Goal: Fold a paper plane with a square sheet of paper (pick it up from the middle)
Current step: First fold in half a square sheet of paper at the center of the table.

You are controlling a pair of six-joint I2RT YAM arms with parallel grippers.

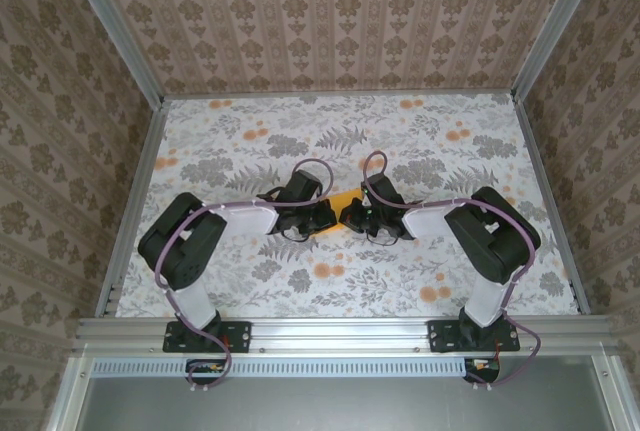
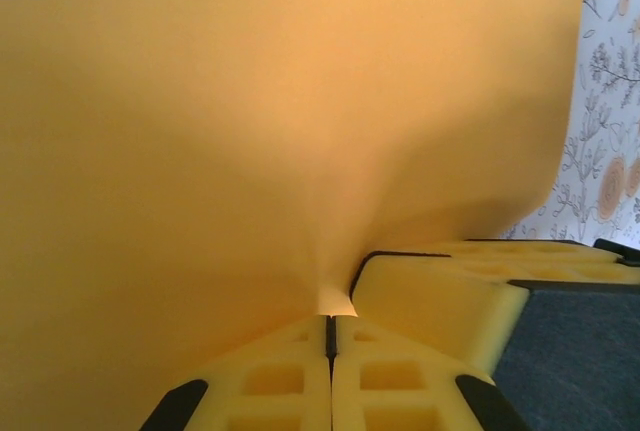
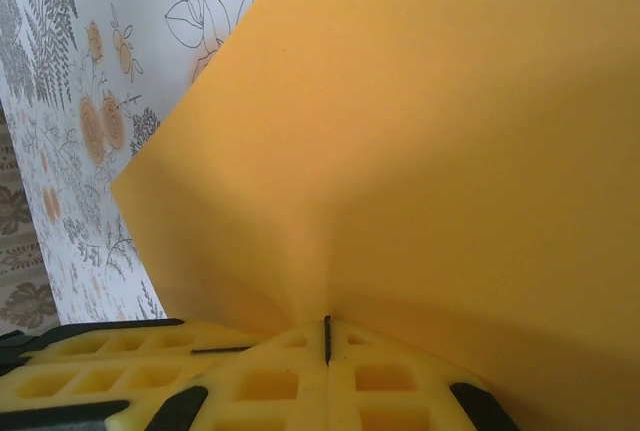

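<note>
the pick-up from the middle seems to be in hand: mid-frame in the top view, the square sheet of paper sits at the middle of the counter, between the arms. the left jaws are pinched shut on a pucker of it at the lower centre of the left wrist view, and the right jaws likewise in theirs. the next move probably calls for an even, joint lift.

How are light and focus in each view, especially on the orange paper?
Top external: even light, sharp, no glare; the square sheet of paper looks small. Left wrist: the sheet is soft and textureless, darker near the left gripper. Right wrist: bright sheet, faint shading near the right gripper; the floral table is fairly sharp.
</note>
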